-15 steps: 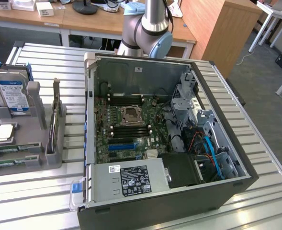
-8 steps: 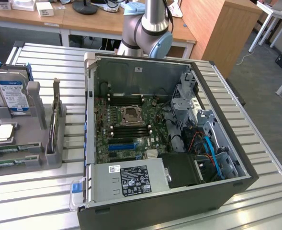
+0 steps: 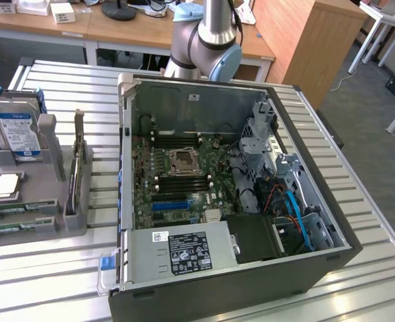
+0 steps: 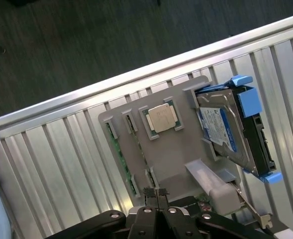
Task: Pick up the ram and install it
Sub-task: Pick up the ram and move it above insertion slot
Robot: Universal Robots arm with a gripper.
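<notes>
I log gripper fingers pressed together on nothing, hovering over the grey holder, ram lying in its slot along the holder's edge opposite the hard drive, blue drive label unreadable, black sticker on the open computer case's power supply likewise illegible

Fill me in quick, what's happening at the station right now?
The arm has its tool hanging above the gray parts tray, shut and holding nothing. The ram lies in its slot along the tray's edge, not yet picked up. The processor and the hard drive sit on the same tray. The open computer case stands to the exterior view's right of the tray.
</notes>
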